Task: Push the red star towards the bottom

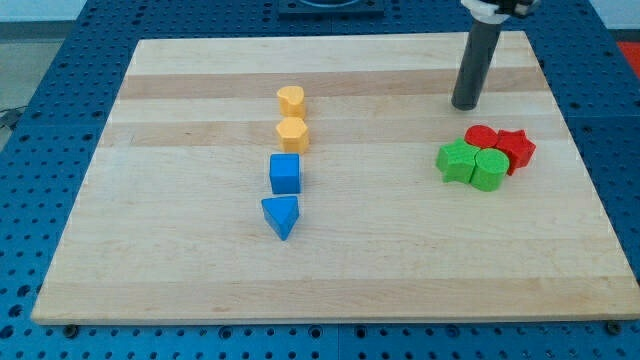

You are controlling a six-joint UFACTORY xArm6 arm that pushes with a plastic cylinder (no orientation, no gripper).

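Observation:
The red star point(516, 148) lies at the view's right on the wooden board point(180, 260), at the right end of a tight cluster. It touches another red block point(481, 136) on its left. Two green blocks, a star-like one point(456, 161) and a rounded one point(489, 170), sit just below and left of the reds. My tip point(465, 105) rests on the board above the cluster, a short way above and left of the red star, touching no block.
A column of blocks stands left of centre: a yellow heart-like block point(291, 100), a yellow hexagon point(291, 134), a blue cube point(285, 174) and a blue triangle point(281, 216). The board's right edge point(585, 170) is near the red star.

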